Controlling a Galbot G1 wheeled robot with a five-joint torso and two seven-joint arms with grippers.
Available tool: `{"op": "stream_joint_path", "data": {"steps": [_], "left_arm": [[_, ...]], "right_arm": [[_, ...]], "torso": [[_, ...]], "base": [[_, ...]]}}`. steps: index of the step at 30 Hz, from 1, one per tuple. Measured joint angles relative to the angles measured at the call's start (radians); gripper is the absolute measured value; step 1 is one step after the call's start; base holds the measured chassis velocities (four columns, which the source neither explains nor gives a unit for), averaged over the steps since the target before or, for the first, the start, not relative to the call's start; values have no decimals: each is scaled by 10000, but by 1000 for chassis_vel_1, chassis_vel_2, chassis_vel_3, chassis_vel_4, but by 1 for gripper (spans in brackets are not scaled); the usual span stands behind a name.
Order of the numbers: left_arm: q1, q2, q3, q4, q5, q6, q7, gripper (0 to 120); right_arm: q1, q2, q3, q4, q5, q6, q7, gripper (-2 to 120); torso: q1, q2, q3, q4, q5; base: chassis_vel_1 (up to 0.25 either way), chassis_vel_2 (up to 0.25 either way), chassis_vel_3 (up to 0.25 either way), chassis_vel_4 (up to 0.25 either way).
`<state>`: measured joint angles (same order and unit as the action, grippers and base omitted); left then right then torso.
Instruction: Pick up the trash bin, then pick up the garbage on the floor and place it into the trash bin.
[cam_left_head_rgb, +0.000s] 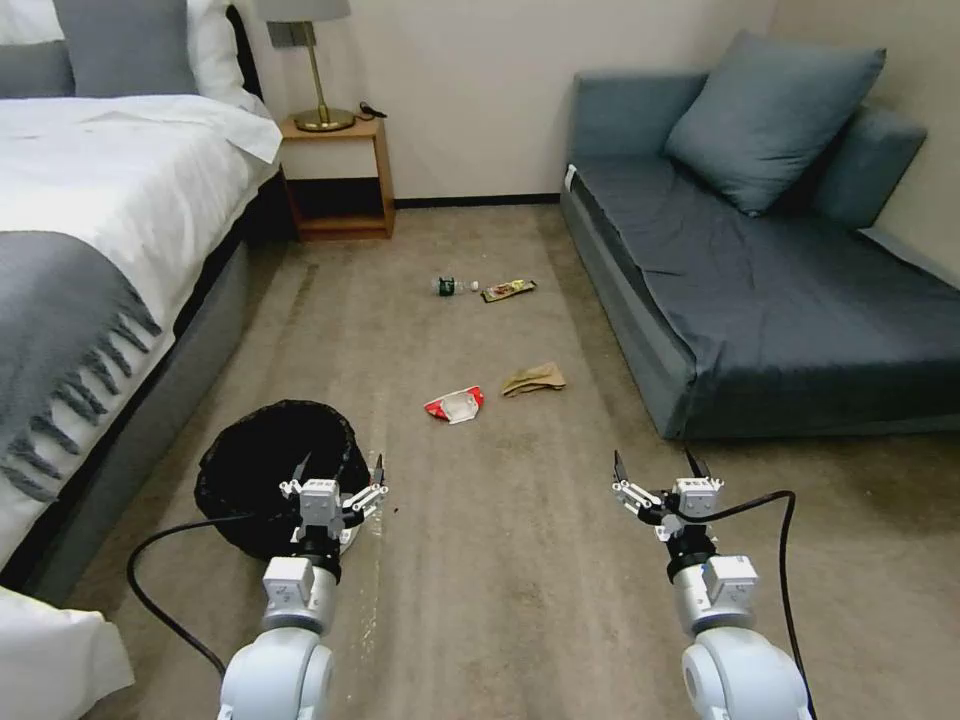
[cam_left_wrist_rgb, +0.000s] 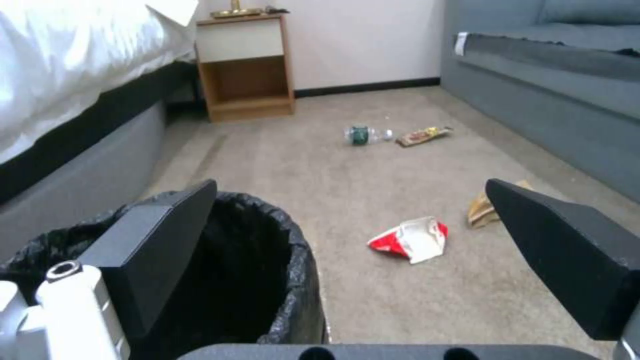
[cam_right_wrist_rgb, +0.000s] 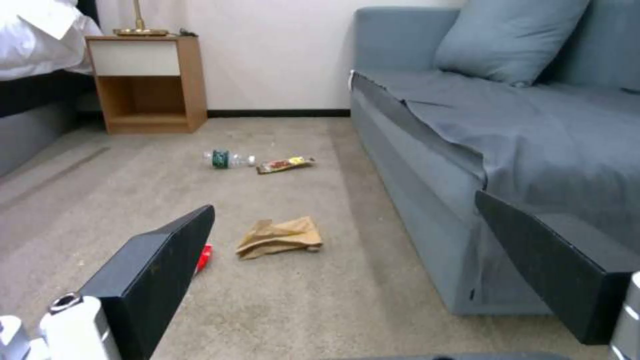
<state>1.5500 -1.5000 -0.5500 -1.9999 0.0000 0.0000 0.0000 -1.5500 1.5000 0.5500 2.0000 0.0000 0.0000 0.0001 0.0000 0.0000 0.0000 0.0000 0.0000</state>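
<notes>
1. The trash bin (cam_left_head_rgb: 275, 480) stands upright on the floor (cam_left_head_rgb: 520, 560) close beside the bed (cam_left_head_rgb: 110, 300), its black liner crinkled over the rim.
2. The left end effector (cam_left_head_rgb: 338, 482) hangs over the bin's rim on the side away from the bed, fingers spread and holding nothing; in the left wrist view one finger (cam_left_wrist_rgb: 157, 245) lies over the bin's mouth (cam_left_wrist_rgb: 253, 260) and the other over bare carpet, so the rim sits between them.
3. The right end effector (cam_left_head_rgb: 656, 476) hovers over open floor near the sofa (cam_left_head_rgb: 780, 300), also spread wide and empty, well apart from the bin.
4. Judged from this, the left arm is plainly the nearer one for the bin.
5. The garbage lies ahead of both arms: a red-and-white packet (cam_left_head_rgb: 455, 404) and a tan paper bag (cam_left_head_rgb: 533, 379) near each other, then a clear bottle (cam_left_head_rgb: 453, 286) and a snack wrapper (cam_left_head_rgb: 508, 290) farther toward the nightstand (cam_left_head_rgb: 340, 175).
</notes>
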Motion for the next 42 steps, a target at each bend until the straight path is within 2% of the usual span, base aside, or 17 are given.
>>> {"op": "stream_joint_path", "data": {"steps": [20, 24, 28, 29, 33, 34, 35, 38, 40, 41, 42], "left_arm": [[1, 0, 0, 0, 0, 0, 0, 100], [89, 107, -33, -221, -231, 85, -153, 100], [556, 676, -283, -1476, -1547, 691, -1179, 100], [556, 676, -283, -1476, -1547, 691, -1179, 100], [1002, 1214, -522, -2659, -2808, 1274, -2163, 100], [1002, 1214, -522, -2659, -2808, 1274, -2163, 100], [1134, 1388, -594, -3026, -3203, 1459, -2474, 100], [1515, 1836, -787, -4012, -4255, 1945, -3296, 100], [1596, 1935, -832, -4229, -4481, 2051, -3471, 100], [1769, 2141, -928, -4670, -4961, 2263, -3834, 100], [1849, 2683, -1260, -4484, -5427, 2380, -4064, 100]], "right_arm": [[0, 0, 0, 0, 0, 0, 0, 100], [-124, -39, -144, 213, 86, -118, 145, 100], [-934, -290, -1073, 1647, 661, -865, 988, 100], [-934, -290, -1073, 1647, 661, -865, 988, 100], [-1690, -533, -1934, 2981, 1202, -1570, 1791, 100], [-1690, -533, -1934, 2981, 1202, -1570, 1791, 100], [-1931, -608, -2197, 3396, 1372, -1787, 2041, 100], [-2060, -1121, -2348, 3903, 1934, -2073, 1903, 100], [-2030, -1197, -2326, 3910, 2012, -2073, 1864, 100], [-1982, -1263, -2282, 3911, 2101, -2049, 1829, 100], [-1870, -1343, -2180, 3859, 2246, -1954, 1811, 100]], "torso": [[0, 0, 0, 0, 0], [0, 0, 1, 0, -3], [0, 0, 0, 1, -3], [0, 0, 0, 1, -3], [0, 0, 0, 0, -1], [0, 0, 0, 0, -1], [-1, 0, 0, 0, -1], [0, 0, 0, 2, 0], [-1, 0, -1, 1, 1], [-1, 0, -1, 1, 1], [0, 0, 0, 0, -5]], "base": [[0, 0, 0, 0], [0, 0, 0, 0], [0, 0, 0, 0], [0, 0, 0, 0], [0, 0, 0, 0], [0, 0, 0, 0], [0, 0, 0, 0], [0, 0, 0, 0], [0, 0, 0, 0], [0, 0, 0, 0], [0, 0, 0, 0]]}}
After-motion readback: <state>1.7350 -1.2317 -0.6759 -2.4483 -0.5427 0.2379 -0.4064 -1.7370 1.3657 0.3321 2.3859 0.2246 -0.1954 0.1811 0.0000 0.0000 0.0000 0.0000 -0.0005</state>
